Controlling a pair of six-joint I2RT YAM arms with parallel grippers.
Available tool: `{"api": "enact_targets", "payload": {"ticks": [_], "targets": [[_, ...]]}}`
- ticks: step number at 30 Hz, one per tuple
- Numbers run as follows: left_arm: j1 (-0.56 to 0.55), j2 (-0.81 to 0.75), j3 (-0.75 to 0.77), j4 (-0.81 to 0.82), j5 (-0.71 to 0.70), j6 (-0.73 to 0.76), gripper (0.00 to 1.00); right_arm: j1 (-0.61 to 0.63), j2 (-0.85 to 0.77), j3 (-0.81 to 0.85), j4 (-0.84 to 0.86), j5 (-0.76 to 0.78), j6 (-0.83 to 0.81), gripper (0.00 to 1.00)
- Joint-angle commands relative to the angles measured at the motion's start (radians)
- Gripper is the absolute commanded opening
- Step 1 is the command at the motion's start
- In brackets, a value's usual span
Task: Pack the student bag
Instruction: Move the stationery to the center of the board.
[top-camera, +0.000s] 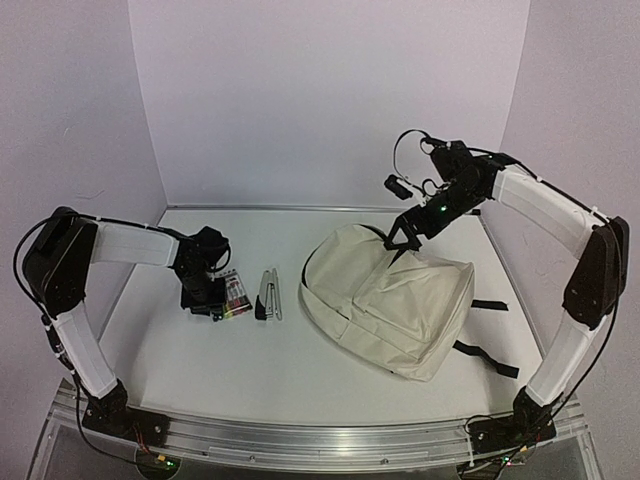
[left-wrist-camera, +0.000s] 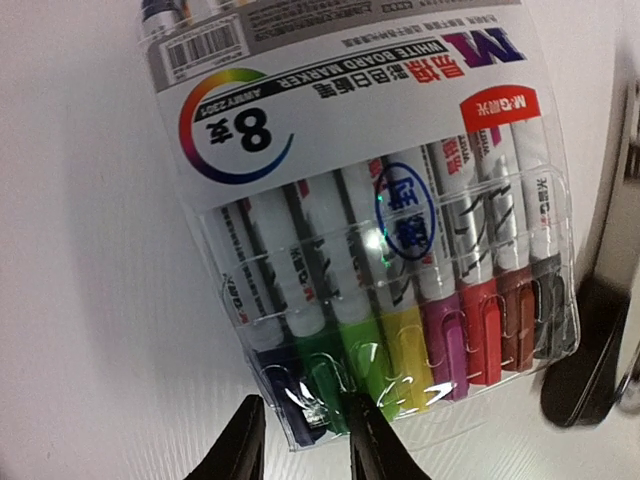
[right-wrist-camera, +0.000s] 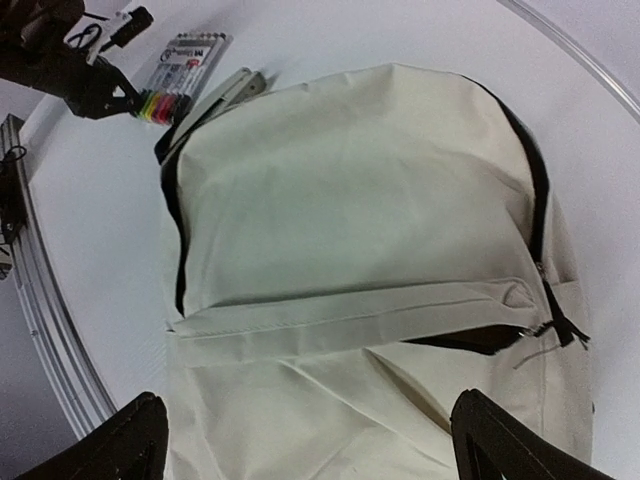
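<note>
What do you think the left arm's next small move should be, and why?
Probably close the left fingers fully on the whiteboard marker pack: they straddle its cap-end corner on the table, but a firm hold isn't evident, so lifting now seems premature.

the marker pack (left-wrist-camera: 380, 200) card, seen upside down, reads "white board marker", "m&g" on red, and a big "8" inside a rainbow ring.

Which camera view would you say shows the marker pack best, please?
The left wrist view: the marker pack fills the frame, label and coloured caps clear. The top external view shows it small, between the left tool and a stapler. The right wrist view catches it tiny in the top left corner, beyond the student bag.
</note>
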Motion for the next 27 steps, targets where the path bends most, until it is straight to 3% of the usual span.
{"api": "enact_targets", "payload": {"ticks": [1, 10, 19, 27], "targets": [[-0.123, -0.054, -0.094, -0.252, 0.119, 0.063, 0.31, 0.081, 0.035, 0.087, 0.078, -0.077, 0.072, 0.98], [-0.239, -0.108, -0.087, -0.334, 0.201, -0.02, 0.33, 0.229, 0.161, 0.147, 0.147, -0.132, 0.174, 0.98], [-0.441, -0.084, -0.1, -0.275, 0.232, -0.069, 0.37, 0.279, 0.056, -0.097, 0.248, -0.166, 0.215, 0.98], [-0.454, -0.086, -0.025, -0.091, 0.179, -0.144, 0.46, 0.341, -0.034, -0.296, 0.364, -0.15, 0.295, 0.96]]}}
